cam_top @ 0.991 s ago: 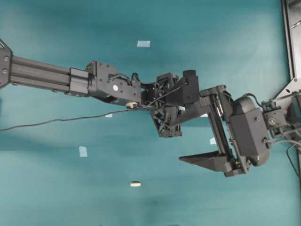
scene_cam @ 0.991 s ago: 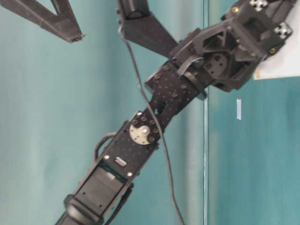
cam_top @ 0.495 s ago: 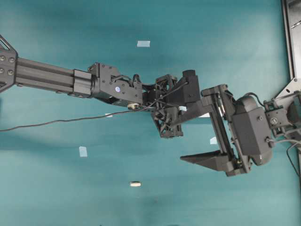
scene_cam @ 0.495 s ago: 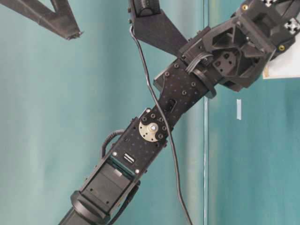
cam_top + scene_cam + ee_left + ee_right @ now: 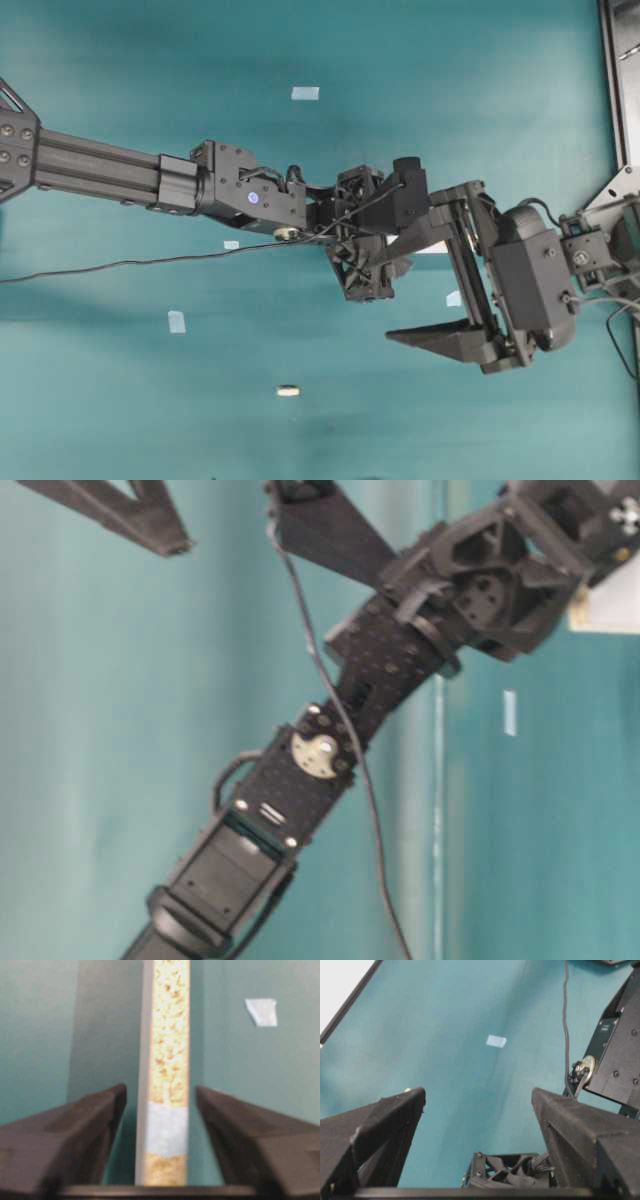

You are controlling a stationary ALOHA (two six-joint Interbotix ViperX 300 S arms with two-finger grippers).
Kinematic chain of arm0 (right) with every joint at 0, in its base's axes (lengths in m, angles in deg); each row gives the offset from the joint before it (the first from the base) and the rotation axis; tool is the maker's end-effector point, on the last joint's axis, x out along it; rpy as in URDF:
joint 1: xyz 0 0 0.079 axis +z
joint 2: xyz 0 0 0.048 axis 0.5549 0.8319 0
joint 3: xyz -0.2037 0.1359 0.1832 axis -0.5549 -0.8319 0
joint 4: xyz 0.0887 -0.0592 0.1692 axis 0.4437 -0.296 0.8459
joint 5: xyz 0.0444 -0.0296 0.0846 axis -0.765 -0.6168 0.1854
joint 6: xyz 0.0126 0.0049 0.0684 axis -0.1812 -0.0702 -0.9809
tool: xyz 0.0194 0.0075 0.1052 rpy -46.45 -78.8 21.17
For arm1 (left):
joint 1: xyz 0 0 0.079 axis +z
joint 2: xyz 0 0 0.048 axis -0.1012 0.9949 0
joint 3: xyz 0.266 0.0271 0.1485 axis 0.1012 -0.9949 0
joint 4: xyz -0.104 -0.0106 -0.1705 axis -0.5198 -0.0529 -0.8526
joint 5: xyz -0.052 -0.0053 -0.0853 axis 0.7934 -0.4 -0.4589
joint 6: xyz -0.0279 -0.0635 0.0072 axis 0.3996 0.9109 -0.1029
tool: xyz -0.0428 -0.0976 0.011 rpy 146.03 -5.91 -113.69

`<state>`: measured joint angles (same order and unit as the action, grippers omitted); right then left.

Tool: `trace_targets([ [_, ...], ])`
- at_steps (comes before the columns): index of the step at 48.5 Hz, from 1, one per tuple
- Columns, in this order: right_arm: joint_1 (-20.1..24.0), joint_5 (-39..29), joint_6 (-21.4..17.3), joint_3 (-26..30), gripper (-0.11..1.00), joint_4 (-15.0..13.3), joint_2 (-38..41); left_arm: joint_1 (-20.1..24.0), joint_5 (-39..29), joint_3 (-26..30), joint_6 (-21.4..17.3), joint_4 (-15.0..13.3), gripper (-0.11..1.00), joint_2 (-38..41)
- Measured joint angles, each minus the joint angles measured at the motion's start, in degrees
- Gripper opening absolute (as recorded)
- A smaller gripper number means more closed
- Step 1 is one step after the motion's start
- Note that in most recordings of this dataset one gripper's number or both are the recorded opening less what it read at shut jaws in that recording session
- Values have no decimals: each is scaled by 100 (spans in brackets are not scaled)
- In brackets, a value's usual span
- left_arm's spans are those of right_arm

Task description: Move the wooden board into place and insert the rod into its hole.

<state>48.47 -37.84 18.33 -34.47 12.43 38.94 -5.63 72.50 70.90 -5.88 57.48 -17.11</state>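
As seen from overhead: left arm point(image 5: 110, 172) stretched from the left edge to mid-table, left gripper point(image 5: 385, 262) at centre, partly under the upper finger of the right gripper point(image 5: 430, 285). Right jaws spread wide, nothing between them but the left gripper's tip. Only a white sliver of the wooden board point(image 5: 432, 247) visible beneath the two grippers, rest hidden. Rod point(image 5: 288, 391) lying alone on the teal table point(image 5: 120, 420), well apart from both grippers, toward the bottom of the view. Pale-blue tape squares point(image 5: 305, 93) scattered around the cloth.

From table level, blurred: left arm running diagonally up to the right, white board end point(image 5: 605, 605) poking out behind the wrist at the right edge. Right fingers point(image 5: 120, 510) across the top. Jaw state of either gripper impossible to tell here.

From the left wrist: board point(image 5: 169, 1060) standing on edge, speckled tan edge facing the camera, light-blue tape band point(image 5: 166, 1127) across it near the bottom. Left gripper point(image 5: 160, 1089) released, jaws apart, a gap on both sides of the board, no contact. Another tape square point(image 5: 261, 1012) on the cloth upper right.

From the right wrist: right gripper point(image 5: 477, 1095) spread wide and empty, bare table and one tape square point(image 5: 496, 1040) between the fingers. Left arm at the right edge.
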Motion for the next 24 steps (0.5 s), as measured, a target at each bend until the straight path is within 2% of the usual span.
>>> trace_targets([
  [4, 0, 0, 0, 0, 99, 0, 0, 9, 0, 0, 0, 0, 70, 0],
  [14, 0, -9, 9, 0, 99, 0, 0, 9, -44, -9, 0, 0, 72, -9],
  [24, 0, 0, 0, -35, 99, 0, 0, 62, -114, -624, 0, 0, 72, -360],
])
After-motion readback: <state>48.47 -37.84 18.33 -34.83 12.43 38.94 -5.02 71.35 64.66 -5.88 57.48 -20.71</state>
